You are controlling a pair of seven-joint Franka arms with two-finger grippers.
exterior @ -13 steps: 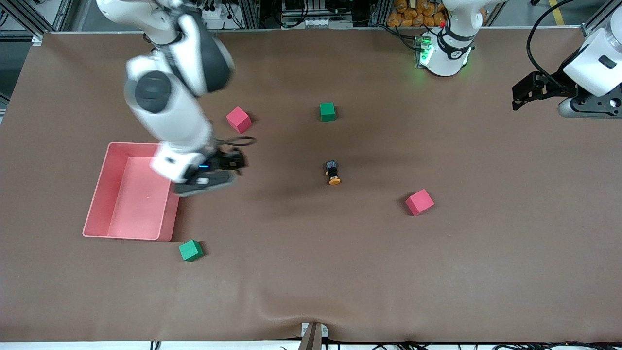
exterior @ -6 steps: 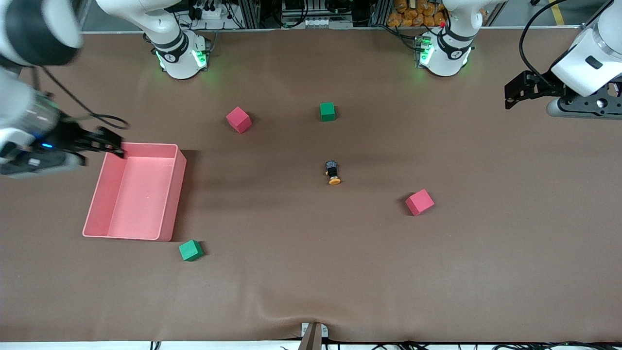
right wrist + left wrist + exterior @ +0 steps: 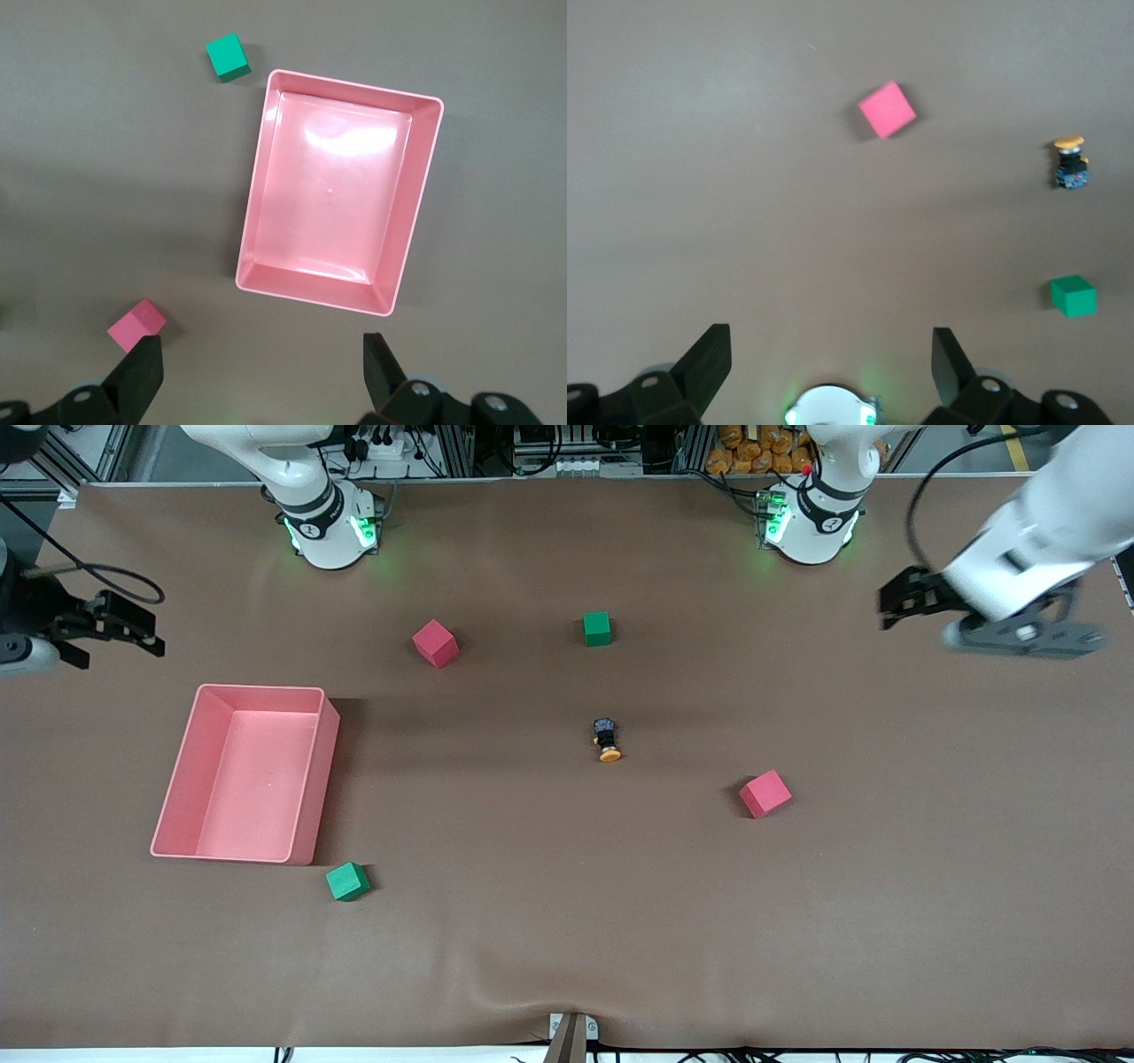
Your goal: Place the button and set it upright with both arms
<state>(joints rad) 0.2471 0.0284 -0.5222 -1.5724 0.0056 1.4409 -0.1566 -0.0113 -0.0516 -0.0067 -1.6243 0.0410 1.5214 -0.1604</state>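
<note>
Since a second ago: right arm swung away from the pink tray [image 3: 310, 779] out to its own end of the worktop [image 3: 567, 939]; left gripper [image 3: 895, 598] shifted a little inward over the worktop at the left arm's end. Button and cubes unmoved.

Right gripper [image 3: 133, 627] up in the air at the right arm's end of the worktop, jaws spread wide, holding nothing. Right wrist view: pink tray [image 3: 416, 212], one green cube [image 3: 227, 56] and one red cube [image 3: 136, 325] below, black fingertips [image 3: 142, 372] well apart.

Left gripper likewise airborne, jaws spread wide, empty. Left wrist view: fingertips [image 3: 713, 354] well apart, worktop bare between them.

Button [image 3: 607, 740] lying on its side near mid-worktop, orange cap toward the front camera, black body away from it; touched by neither gripper. Also seen in left wrist view [image 3: 1070, 163].

Around it, all apart: green cube [image 3: 597, 628] farther from the camera, red cube [image 3: 435, 643] toward the right arm's end, red cube [image 3: 765, 794] nearer and toward the left arm's end, green cube [image 3: 347, 881] just beside the tray's near corner.
</note>
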